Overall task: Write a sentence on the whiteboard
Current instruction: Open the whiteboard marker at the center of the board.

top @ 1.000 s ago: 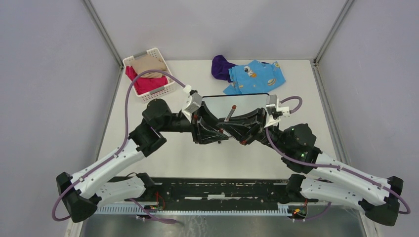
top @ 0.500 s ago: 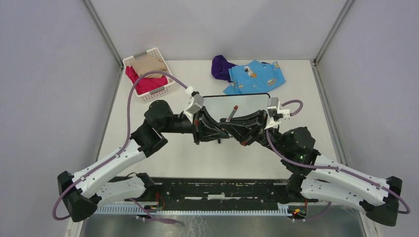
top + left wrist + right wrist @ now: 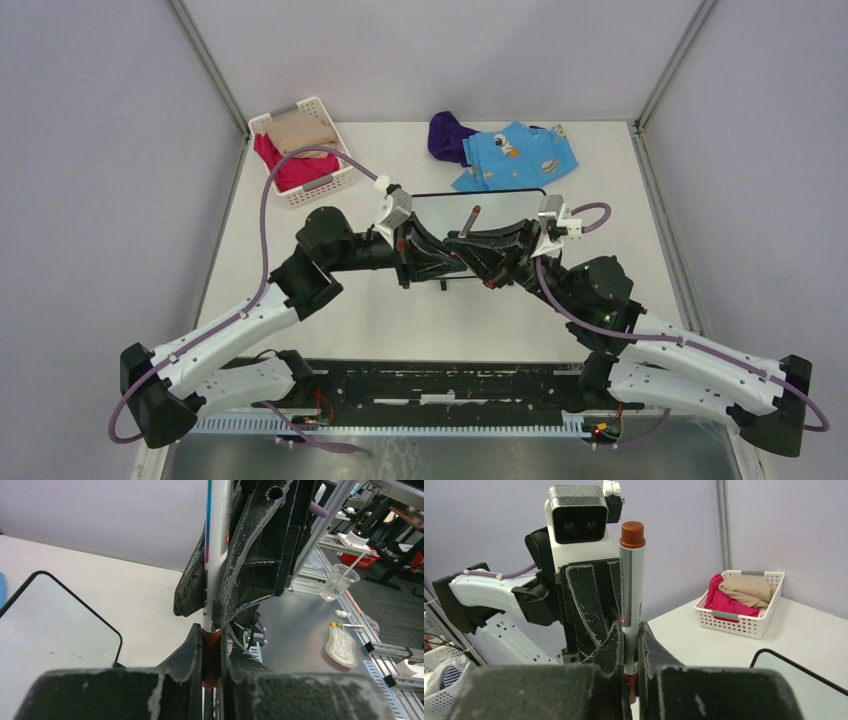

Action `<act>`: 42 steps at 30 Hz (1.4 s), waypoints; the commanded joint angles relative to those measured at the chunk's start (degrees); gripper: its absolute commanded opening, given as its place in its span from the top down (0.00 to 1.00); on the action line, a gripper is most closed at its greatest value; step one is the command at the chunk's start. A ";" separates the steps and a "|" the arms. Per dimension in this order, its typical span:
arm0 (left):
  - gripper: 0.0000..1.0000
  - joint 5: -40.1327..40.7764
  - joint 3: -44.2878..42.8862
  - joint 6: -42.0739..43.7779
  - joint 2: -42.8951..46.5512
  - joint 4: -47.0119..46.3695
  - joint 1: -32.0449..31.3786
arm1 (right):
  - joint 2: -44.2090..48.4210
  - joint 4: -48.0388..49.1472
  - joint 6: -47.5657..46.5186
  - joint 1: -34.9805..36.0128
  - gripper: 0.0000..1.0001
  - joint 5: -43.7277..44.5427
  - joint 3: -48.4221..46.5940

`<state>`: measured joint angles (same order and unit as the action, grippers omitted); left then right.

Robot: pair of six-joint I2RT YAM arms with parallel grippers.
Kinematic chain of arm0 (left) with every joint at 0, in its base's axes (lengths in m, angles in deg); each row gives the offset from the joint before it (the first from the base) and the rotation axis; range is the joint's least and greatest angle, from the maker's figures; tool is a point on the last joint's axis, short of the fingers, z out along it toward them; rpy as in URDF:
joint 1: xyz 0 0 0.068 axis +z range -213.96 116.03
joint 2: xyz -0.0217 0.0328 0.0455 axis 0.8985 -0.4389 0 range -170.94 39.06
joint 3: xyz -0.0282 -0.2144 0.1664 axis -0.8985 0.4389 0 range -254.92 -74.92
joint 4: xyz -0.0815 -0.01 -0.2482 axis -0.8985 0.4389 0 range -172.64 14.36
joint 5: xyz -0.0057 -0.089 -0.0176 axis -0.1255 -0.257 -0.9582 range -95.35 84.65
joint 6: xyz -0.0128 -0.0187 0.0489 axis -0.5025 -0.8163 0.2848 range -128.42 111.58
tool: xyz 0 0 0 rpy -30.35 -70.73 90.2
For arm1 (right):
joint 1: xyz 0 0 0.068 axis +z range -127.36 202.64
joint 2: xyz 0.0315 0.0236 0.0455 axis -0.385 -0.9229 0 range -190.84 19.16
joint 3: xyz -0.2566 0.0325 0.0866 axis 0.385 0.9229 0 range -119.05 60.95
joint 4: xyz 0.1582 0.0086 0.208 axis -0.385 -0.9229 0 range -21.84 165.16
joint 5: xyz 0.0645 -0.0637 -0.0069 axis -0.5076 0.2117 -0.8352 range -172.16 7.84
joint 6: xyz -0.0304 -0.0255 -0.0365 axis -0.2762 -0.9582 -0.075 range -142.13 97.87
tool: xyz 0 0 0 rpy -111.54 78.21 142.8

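**A:** Where is the whiteboard (image 3: 505, 208) sitting?

**B:** It is lying flat in the middle of the tabletop (image 3: 400, 320). The two arms are meeting over its near edge and covering that part of it.

**A:** What is the right gripper (image 3: 629, 645) doing?

**B:** It is clenching a marker (image 3: 630, 580) by the white barrel. The marker is sticking up out of its fingers, showing a reddish-brown top end.

**A:** And the left gripper (image 3: 211, 645)?

**B:** It is facing the right one, with the fingertips almost meeting. Its fingers are pinching the reddish-brown cap (image 3: 210, 667) at the marker's other end. The cap is sitting against the barrel, so both grippers are holding the same marker above the board's near side.

**A:** Is anything else lying around?

**B:** A white basket (image 3: 322, 182) is standing at the far left of the tabletop, carrying a pink cloth (image 3: 285, 168) and a beige cloth (image 3: 300, 130). At the far edge, beyond the board, a blue patterned cloth (image 3: 515, 155) is lying beside a purple cloth (image 3: 447, 135), and the two are touching.
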<state>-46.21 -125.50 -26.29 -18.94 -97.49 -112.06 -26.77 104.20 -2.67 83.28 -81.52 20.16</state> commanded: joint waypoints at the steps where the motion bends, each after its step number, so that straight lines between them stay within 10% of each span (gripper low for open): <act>1: 0.98 1.25 3.18 1.86 -0.97 8.75 -0.60 | 2.17 15.00 -2.79 -0.17 1.00 2.96 -8.85; 21: 0.98 6.65 3.54 2.85 0.47 13.45 -0.68 | 7.55 11.80 -6.96 -0.15 1.00 3.14 -8.05; 34: 0.98 73.24 -1.63 -1.45 9.97 44.11 0.34 | 16.84 -16.33 -15.03 -0.16 1.00 20.59 0.75; 42: 0.98 53.24 2.22 -9.46 -0.30 45.86 23.56 | 19.78 -17.89 -14.09 -0.17 1.00 21.12 5.66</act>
<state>14.88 -125.92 -29.57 -16.22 -52.55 -98.64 -8.70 86.34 -16.31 83.13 -61.93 25.51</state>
